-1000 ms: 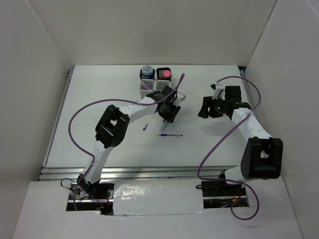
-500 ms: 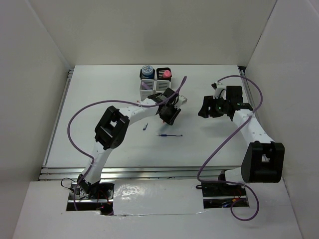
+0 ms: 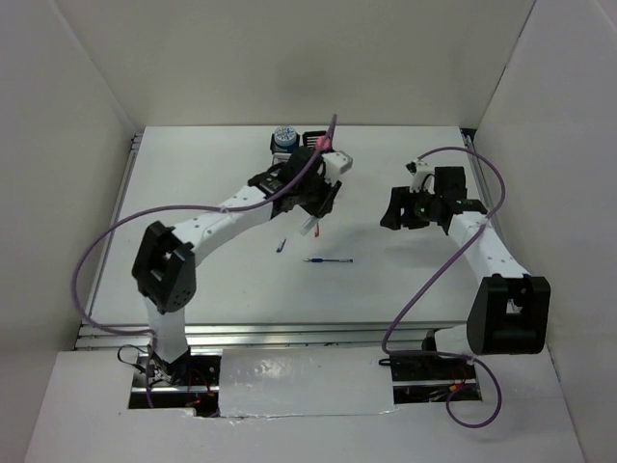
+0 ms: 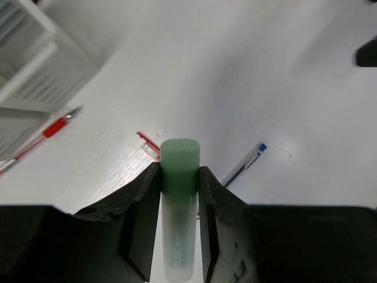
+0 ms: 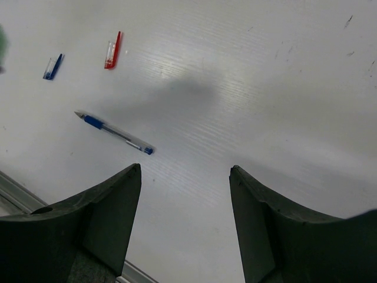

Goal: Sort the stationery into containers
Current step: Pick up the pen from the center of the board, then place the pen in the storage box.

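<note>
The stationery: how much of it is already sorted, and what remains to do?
Done: a blue roll and the pink-capped tube stand in the containers. In hand: the left gripper grips a green stick. Left: blue pen, red pen, red cap and blue cap lie on the table; the right gripper is open, empty.

1. One left arm [image 3: 217, 214]: white tubular links, bulky black joint housings [image 3: 166, 275].
2. One right arm [image 3: 487, 249]: matching white links, large black joint block [image 3: 506, 313].
3. Two purple cables [image 3: 448, 149], one looping along each arm.
4. Two black bases [image 3: 159, 371] with thin red wiring.
5. One left gripper [image 4: 178, 177]: thick matte black fingers [image 4: 140, 212].
6. One right gripper [image 5: 185, 171]: matte black fingers [image 5: 109, 206], curved inner edges.
</note>
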{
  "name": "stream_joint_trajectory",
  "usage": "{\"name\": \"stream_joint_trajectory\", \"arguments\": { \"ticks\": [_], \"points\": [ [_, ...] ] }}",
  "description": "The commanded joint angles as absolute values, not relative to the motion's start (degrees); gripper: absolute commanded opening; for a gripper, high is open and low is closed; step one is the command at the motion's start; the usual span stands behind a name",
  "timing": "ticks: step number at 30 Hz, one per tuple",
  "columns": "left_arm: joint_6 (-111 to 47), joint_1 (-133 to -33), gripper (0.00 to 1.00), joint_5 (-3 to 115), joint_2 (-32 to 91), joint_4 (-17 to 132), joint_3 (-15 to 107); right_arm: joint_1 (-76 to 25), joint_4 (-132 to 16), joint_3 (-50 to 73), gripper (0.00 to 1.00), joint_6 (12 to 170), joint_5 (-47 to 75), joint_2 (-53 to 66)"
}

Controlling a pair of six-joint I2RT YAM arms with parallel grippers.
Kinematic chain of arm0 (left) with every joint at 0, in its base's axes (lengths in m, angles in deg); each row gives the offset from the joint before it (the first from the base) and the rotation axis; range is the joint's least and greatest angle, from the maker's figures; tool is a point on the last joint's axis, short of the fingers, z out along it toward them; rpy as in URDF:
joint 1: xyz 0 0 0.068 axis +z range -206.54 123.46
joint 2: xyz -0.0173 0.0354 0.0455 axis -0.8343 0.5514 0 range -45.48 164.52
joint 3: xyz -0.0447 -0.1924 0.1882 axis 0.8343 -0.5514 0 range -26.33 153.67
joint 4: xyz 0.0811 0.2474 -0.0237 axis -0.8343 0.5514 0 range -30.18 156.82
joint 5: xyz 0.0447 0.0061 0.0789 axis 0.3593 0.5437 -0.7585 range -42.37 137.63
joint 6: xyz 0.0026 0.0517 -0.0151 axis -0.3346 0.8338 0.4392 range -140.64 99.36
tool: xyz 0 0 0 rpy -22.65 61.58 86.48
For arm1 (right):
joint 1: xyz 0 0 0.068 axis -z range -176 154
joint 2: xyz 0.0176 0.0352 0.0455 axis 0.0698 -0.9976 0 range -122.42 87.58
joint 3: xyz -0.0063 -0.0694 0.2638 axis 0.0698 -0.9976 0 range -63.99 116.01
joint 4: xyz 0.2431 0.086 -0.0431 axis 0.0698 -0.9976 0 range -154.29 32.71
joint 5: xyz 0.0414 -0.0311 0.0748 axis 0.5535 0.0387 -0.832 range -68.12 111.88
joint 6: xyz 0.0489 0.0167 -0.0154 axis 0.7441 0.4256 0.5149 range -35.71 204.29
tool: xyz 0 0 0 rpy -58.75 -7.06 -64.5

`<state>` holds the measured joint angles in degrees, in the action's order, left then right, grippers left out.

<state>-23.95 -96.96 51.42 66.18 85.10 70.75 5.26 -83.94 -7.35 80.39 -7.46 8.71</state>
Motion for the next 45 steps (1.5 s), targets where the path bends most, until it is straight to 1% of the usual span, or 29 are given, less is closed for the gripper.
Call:
{"name": "stream_joint_trajectory", "arguments": {
  "ticks": [1, 2, 4, 5, 8, 10, 12, 13, 17, 23, 30, 36, 41, 45],
  "points": [
    [-25.9, -92.9, 0.11, 50.4, 54.1, 67.7, 64.1, 4.5, -83.2, -5.0, 0.69, 81.2, -7.8, 10.0],
    [-27.0, -91.7, 0.1, 51.1, 52.3, 62.8, 58.2, 4.4, -83.4, -4.6, 0.68, 81.2, -7.8, 9.5],
    [-28.3, -88.0, 0.07, 51.9, 47.7, 52.0, 52.6, 4.4, -83.6, -4.1, 0.68, 81.1, -7.7, 9.3],
    [-27.8, -87.0, 0.05, 52.4, 47.6, 45.7, 50.5, 4.4, -83.7, -4.0, 0.68, 81.0, -7.7, 9.0],
    [-28.6, -82.4, 0.0, 52.8, 50.0, 39.5, 52.6, 4.4, -83.6, -3.7, 0.68, 80.9, -7.2, 8.1],
    [-29.5, -79.0, 0.0, 53.5, 53.2, 35.7, 53.9, 4.4, -83.8, -2.9, 0.68, 80.9, -7.0, 7.4],
    [-30.0, -76.7, 0.0, 54.7, 55.9, 27.9, 53.9, 4.4, -83.7, -2.4, 0.69, 81.0, -6.9, 6.5],
    [-30.5, -76.1, 0.0, 55.4, 56.6, 22.0, 53.4, 4.4, -83.7, -2.3, 0.69, 81.0, -6.8, 6.3],
    [-32.1, -74.5, 0.0, 57.5, 61.6, 11.9, 52.6, 4.4, -83.7, -1.9, 0.69, 80.9, -6.6, 5.1],
    [-33.6, -74.7, 0.0, 55.9, 66.1, 8.8, 54.2, 4.4, -84.0, -0.7, 0.69, 80.6, -6.4, 2.7],
    [-33.6, -74.8, 0.0, 58.0, 67.6, 6.7, 51.3, 4.4, -83.7, -0.7, 0.69, 80.4, -6.3, 1.5],
    [-33.3, -74.6, 0.1, 57.8, 70.6, 5.9, 52.5, 4.4, -83.2, -0.9, 0.68, 80.5, -6.8, 0.5],
    [-32.7, -75.0, 0.09, 57.0, 73.2, 6.0, 53.9, 4.4, -83.7, 0.3, 0.68, 80.1, -6.5, -0.2],
    [-32.2, -75.0, 0.11, 56.1, 73.9, 5.4, 53.2, 4.4, -84.1, 0.5, 0.68, 79.7, -6.6, -0.5]
  ]
}}
